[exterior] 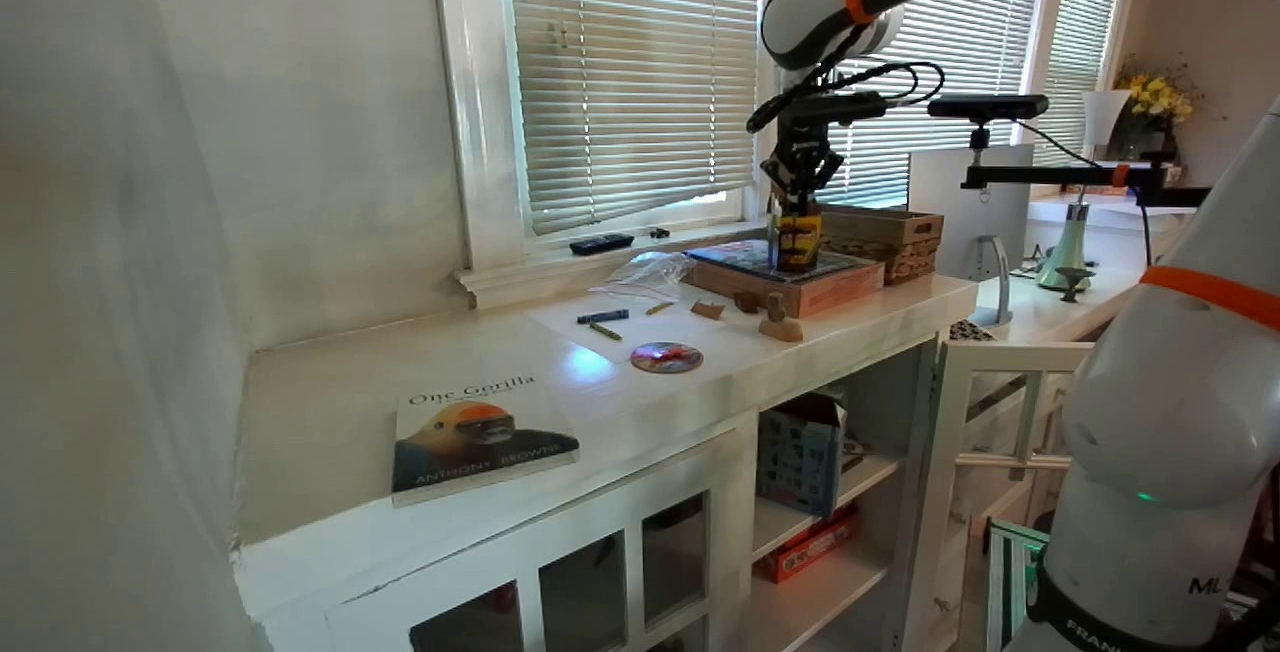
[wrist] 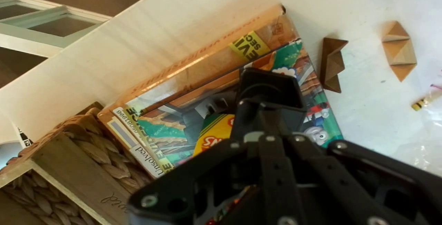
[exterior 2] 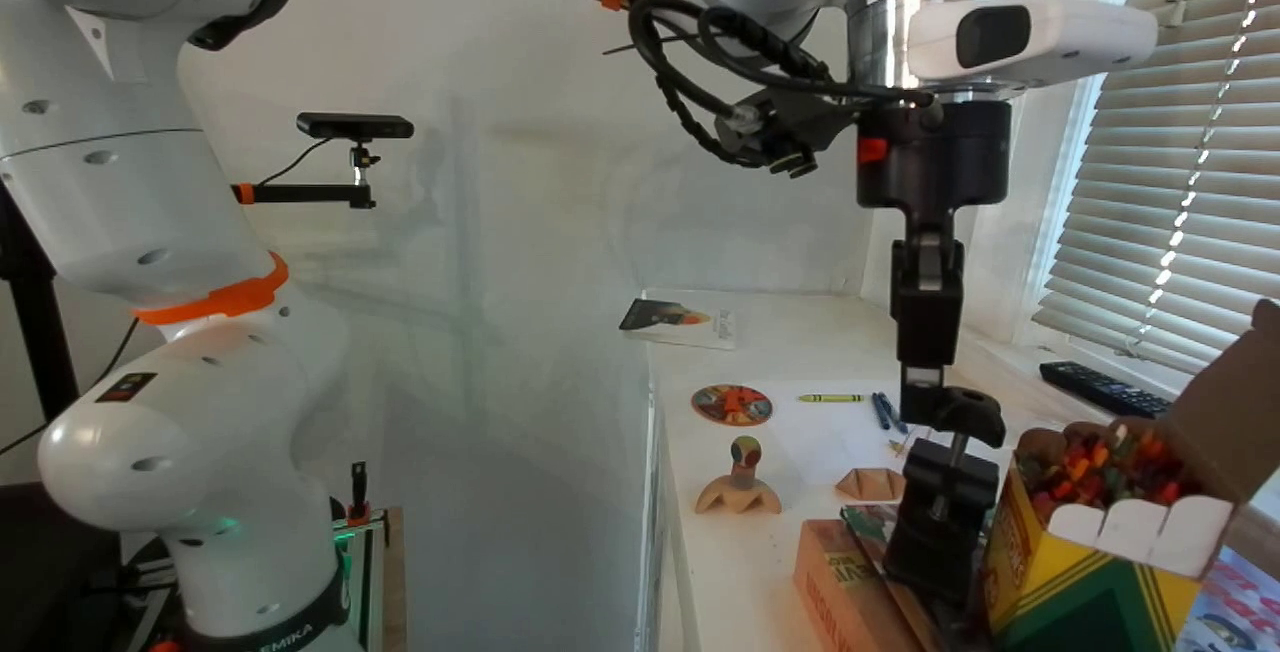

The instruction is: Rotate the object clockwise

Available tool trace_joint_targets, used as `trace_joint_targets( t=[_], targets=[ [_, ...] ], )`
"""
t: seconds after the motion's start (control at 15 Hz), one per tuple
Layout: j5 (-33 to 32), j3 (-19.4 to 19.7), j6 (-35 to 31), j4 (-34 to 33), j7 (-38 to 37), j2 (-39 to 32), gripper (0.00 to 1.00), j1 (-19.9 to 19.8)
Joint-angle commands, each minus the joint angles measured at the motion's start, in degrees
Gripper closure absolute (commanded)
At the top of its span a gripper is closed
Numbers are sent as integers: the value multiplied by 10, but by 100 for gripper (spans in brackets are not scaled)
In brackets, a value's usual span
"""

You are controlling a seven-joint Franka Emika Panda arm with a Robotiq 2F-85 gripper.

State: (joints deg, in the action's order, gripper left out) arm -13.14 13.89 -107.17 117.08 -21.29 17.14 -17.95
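Note:
The object is a black clamp-like thing with a dark handle and a thin metal screw at its top. It stands on a flat cardboard game box, close beside an open yellow-green crayon box. My gripper points straight down at the clamp's top. In the wrist view, the fingers are close together around a narrow dark part of the clamp. The exact contact is dark and partly hidden by the finger links. In an exterior view, the gripper is above the game box.
A woven basket stands beside the game box. Small wooden pieces, a wooden figure, a disc, crayons, a plastic bag and a book lie on the white counter. The window and blinds are behind.

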Motion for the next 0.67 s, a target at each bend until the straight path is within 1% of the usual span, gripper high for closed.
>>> trace_joint_targets(
  t=[0.0,0.6],
  targets=[
    [18,-4,-21,18,-7,17,100,1],
    [27,-11,-61,19,-2,15,100,2]
  ],
)
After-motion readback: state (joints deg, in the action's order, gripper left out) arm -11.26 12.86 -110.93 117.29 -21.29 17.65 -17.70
